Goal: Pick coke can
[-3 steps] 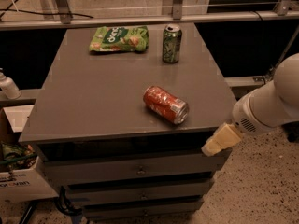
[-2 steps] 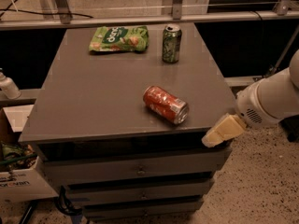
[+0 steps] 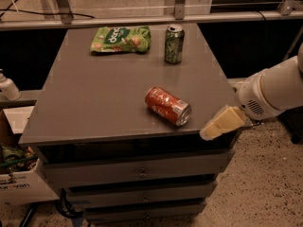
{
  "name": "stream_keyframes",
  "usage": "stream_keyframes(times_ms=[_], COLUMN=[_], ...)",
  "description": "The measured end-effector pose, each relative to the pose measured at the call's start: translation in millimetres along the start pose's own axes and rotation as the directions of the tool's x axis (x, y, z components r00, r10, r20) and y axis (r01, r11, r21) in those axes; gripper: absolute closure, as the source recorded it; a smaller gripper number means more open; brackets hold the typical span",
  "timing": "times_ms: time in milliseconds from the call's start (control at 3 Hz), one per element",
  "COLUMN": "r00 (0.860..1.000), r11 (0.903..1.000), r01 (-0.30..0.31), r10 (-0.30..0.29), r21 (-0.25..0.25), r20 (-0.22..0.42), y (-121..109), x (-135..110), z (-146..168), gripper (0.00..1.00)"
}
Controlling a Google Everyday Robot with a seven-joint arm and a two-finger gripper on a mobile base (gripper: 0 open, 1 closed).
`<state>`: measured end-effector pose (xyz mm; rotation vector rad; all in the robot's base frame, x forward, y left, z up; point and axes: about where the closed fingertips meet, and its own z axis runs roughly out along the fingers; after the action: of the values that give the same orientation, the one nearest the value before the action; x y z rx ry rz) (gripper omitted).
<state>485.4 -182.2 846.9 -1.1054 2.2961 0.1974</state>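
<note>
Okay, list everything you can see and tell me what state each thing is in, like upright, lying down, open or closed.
coke can: lying on its side on the table, front right, not held.
green can: standing upright at the back.
chip bag: lying flat, left of the green can.
drawers: closed.
gripper: beside the table's front right corner, clear of the coke can.

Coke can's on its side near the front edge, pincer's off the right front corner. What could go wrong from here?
1. The coke can lies on its side near the front edge, so a nudge from the pincer could roll it, possibly off the table.
2. The pincer hangs low beside the table's right front corner; coming in without rising first may clip the edge.
</note>
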Motion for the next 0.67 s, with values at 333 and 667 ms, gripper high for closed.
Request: stream_keyframes(times_ms=[333, 667], r00=[0.998, 0.992], r11=[0.9993, 0.9948], r01=[0.005, 0.034], r10=[-0.003, -0.021], r21=[-0.037, -0.097], r20=[0.058, 0.127], y=[5.8, 19.4], x=[-12.2, -36.2], z=[9.8, 28.6], gripper=[0.00, 0.00])
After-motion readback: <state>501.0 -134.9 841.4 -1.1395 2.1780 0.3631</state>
